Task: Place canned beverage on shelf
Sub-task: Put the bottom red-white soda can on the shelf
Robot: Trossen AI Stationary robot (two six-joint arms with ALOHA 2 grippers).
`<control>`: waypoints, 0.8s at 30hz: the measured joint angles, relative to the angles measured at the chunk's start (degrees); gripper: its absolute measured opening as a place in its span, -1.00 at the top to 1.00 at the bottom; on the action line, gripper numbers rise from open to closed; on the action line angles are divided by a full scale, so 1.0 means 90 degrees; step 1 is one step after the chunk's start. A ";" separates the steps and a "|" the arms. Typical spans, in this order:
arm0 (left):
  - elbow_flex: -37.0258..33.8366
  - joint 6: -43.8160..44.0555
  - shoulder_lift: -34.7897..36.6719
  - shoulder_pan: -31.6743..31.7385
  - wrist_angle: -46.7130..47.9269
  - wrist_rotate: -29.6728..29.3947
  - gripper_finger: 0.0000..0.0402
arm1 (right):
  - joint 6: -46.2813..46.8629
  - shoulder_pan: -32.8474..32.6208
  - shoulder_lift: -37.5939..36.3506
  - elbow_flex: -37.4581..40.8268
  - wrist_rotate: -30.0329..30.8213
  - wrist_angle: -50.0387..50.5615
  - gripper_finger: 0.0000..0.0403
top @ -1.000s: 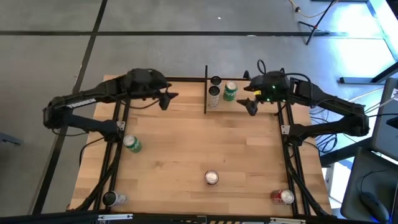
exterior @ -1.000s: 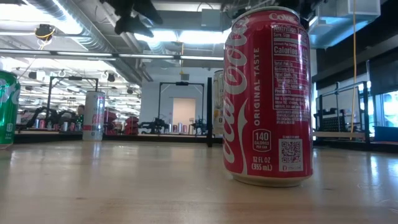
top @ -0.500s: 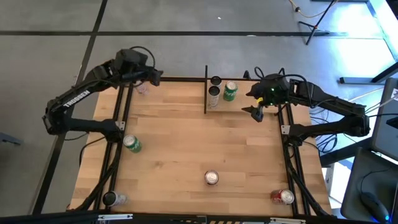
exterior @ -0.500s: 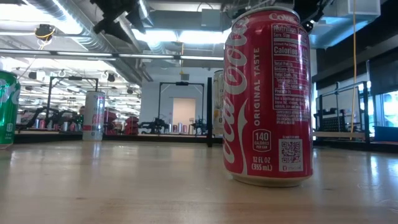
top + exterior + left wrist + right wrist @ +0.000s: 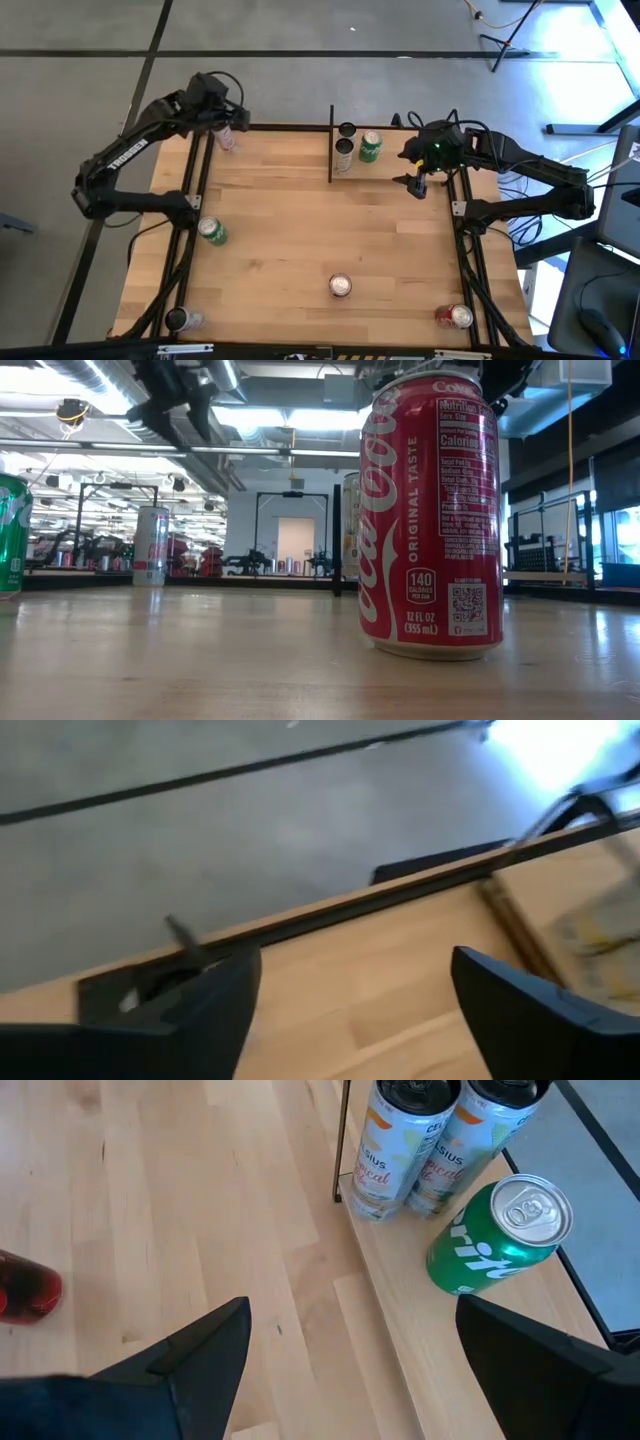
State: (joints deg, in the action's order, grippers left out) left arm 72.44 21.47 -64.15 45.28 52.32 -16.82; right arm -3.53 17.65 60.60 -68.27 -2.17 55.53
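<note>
Cans scattered, shelf (image 5: pixel 352 160) at table's far edge. Red Coca-Cola can (image 5: pixel 430 515) nearest the low camera, upright, near the middle front of the light-wood table (image 5: pixel 290 240), bare wood all round; same can seen well back from the right gripper (image 5: pixel 345 1370) in its wrist view. Silver-topped can (image 5: pixel 341 286) upright at table's near right corner. Dark can (image 5: pixel 178 320) at near left corner, close to the edge. Green can (image 5: pixel 212 232) upright beside the left frame rail.

Right gripper hanging over far right of table, just beside the shelf's open side, fingers (image 5: pixel 200 1355) spread wide, nothing between them. Ahead of that claw: green Sprite can (image 5: pixel 495 1235) upright on the shelf board, clear wood between it and the fingertips. Beyond it, two tall Celsius cans (image 5: pixel 395 1145) side by side, touching, against the thin black post (image 5: pixel 341 1140) at the shelf's end. Room left on the board on the claw's side of the Sprite can.

Left gripper (image 5: pixel 350 1010) out at table's far left corner, jaws spread, empty, over the black edge bar (image 5: pixel 330 910); grey floor (image 5: pixel 250 810) past the edge. Pale can (image 5: pixel 227 140) close below that claw at the corner.
</note>
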 joint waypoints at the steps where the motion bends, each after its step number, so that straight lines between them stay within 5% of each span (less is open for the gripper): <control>1: 0.0000 -0.0057 -0.0058 0.0097 0.0023 -0.0002 -0.66 | 0.0000 0.0000 0.0000 0.0000 0.0000 -0.0001 -0.68; 7: 0.0000 -0.0267 -0.0256 0.0437 0.0072 0.0080 -0.86 | -0.0003 0.0000 0.0000 0.0000 0.0012 -0.0003 -0.67; 24: 0.0000 0.0339 -0.1189 0.1169 0.0860 -0.0029 -0.87 | -0.0220 0.0000 0.0002 0.0000 0.0138 -0.0236 -0.67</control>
State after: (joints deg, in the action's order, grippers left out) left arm 72.44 24.52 -74.85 55.80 60.06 -17.08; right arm -5.51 17.65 60.62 -68.27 -0.93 53.41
